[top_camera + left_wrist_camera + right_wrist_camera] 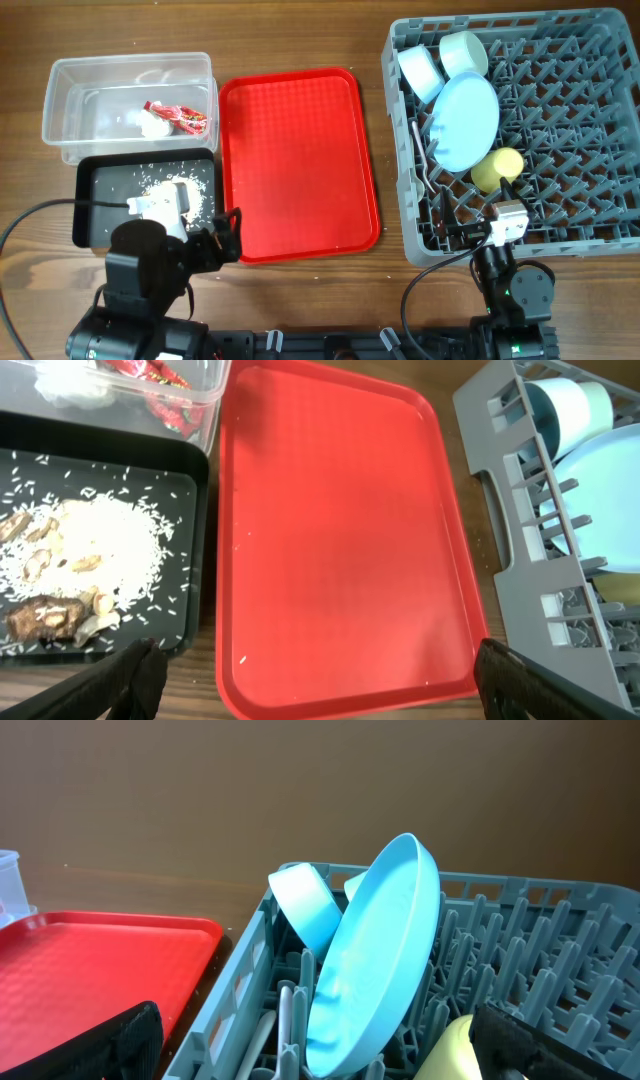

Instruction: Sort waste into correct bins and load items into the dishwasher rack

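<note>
The grey rack at the right holds two pale bowls, the pale-blue plate on edge, the yellow cup and white utensils. The clear tub holds the red-and-white wrapper and a white wad. The black tray holds rice and brown scraps. My left gripper is open and empty over the black tray's right side. My right gripper is open and empty over the rack's near left part, by the plate and cup.
The flat red tray lies between the bins and the rack, with a few rice grains on it. The rack wall stands just right of the tray. Cables trail on the wood near both arm bases.
</note>
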You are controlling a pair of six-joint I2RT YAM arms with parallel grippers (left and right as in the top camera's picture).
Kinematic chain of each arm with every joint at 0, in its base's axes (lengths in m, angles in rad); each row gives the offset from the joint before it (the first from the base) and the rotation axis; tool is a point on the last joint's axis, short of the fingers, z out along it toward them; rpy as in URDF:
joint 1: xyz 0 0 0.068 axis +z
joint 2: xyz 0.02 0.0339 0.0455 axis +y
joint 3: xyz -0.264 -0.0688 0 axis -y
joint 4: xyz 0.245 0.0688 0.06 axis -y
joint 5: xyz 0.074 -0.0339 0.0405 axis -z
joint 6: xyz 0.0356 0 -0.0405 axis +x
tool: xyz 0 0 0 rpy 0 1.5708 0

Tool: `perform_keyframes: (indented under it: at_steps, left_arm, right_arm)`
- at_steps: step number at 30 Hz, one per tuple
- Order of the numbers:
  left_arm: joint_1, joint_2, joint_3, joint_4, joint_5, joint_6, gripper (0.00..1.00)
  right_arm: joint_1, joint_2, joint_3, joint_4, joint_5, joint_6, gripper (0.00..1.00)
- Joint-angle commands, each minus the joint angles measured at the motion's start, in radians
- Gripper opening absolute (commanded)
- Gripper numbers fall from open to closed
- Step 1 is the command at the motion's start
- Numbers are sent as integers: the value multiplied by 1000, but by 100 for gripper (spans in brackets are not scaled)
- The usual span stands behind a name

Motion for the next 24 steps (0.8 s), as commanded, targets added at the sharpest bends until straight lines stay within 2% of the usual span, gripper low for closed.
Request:
perform_keyframes:
  at_steps: [1, 4, 8, 11, 13, 15, 18, 19, 24]
  left_arm:
    - [108, -81, -50, 29, -9, 5, 100]
    - [198, -231, -227, 225, -3, 6, 100]
    - [219, -455, -474, 492, 8, 6, 100]
    - [219, -517, -608, 702, 8, 6, 100]
    - [219, -519, -668, 841, 21, 61, 100]
    - [219, -519, -731, 967, 62, 167, 100]
    - [219, -519, -741, 899, 65, 250, 100]
    - [219, -519, -741, 848, 61, 255, 100]
    - [217, -518, -741, 854, 61, 253, 100]
  right_arm:
    - [4, -9, -1, 3, -8, 7, 100]
    - [4, -9, -1, 3, -8, 7, 100]
    - [4, -9, -1, 3, -9, 7, 100]
    - [4, -9, -1, 3, -9, 7, 100]
    - [4, -9, -1, 3, -9, 7, 100]
    - [4, -9, -1, 3, -9, 7, 100]
    - [4, -9, -1, 3, -9, 7, 100]
    - [4, -9, -1, 3, -9, 7, 100]
    - [4, -9, -1, 3, -9, 7, 100]
